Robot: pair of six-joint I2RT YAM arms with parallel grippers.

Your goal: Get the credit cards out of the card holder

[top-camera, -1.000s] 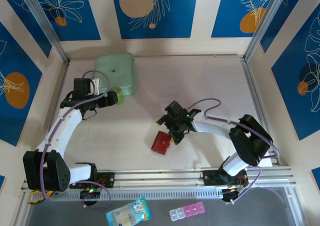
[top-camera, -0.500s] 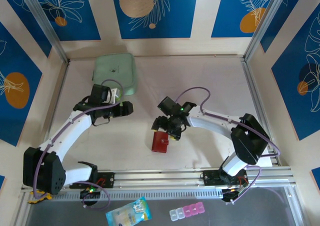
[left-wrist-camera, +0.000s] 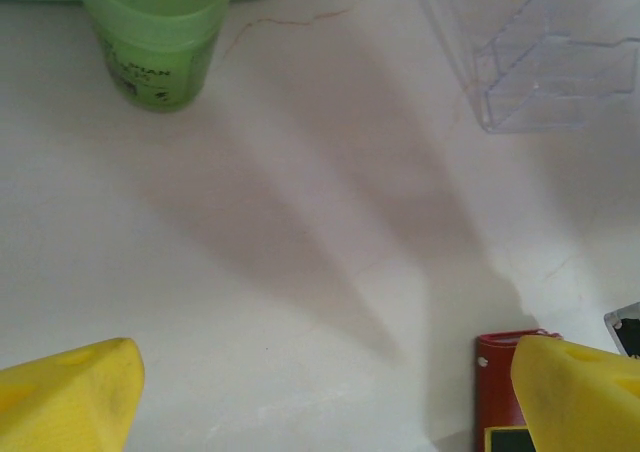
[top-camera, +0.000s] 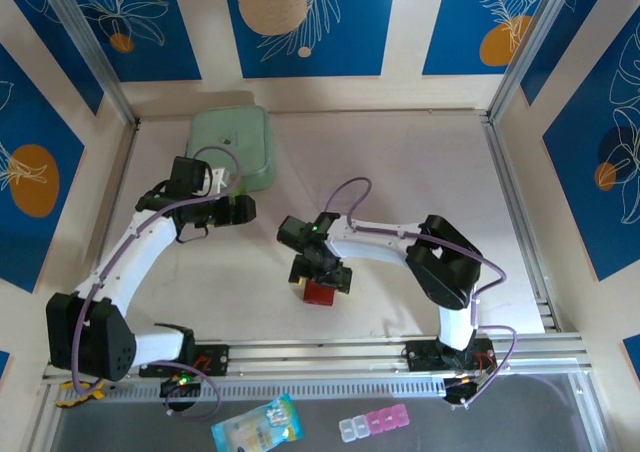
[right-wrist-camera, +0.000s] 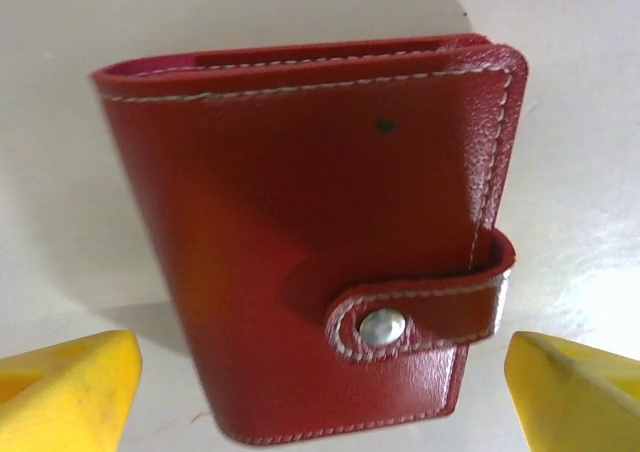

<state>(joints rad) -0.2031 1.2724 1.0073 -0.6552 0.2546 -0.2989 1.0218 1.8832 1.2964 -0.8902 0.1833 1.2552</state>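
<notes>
The card holder (top-camera: pixel 321 293) is a dark red wallet lying flat on the table, closed, with its snap tab fastened (right-wrist-camera: pixel 420 312). The credit cards are hidden inside it. My right gripper (top-camera: pixel 314 272) hangs just above the holder, open, its yellow fingertips (right-wrist-camera: pixel 70 392) spread to either side of the holder's (right-wrist-camera: pixel 300 232) lower edge without touching it. My left gripper (top-camera: pixel 240 210) is open over bare table up and to the left of the holder. A corner of the holder (left-wrist-camera: pixel 497 392) shows beside its right fingertip (left-wrist-camera: pixel 580 392).
A mint-green square pouch (top-camera: pixel 232 144) lies at the back left, with a green bottle (left-wrist-camera: pixel 155 37) in front of it. A clear plastic stand (left-wrist-camera: pixel 560 72) sits on the table. Below the rail lie a packet (top-camera: pixel 257 424) and a pill box (top-camera: pixel 372 424).
My right gripper has swung left and now sits over the card holder. My left gripper has moved right, toward the middle of the table.
</notes>
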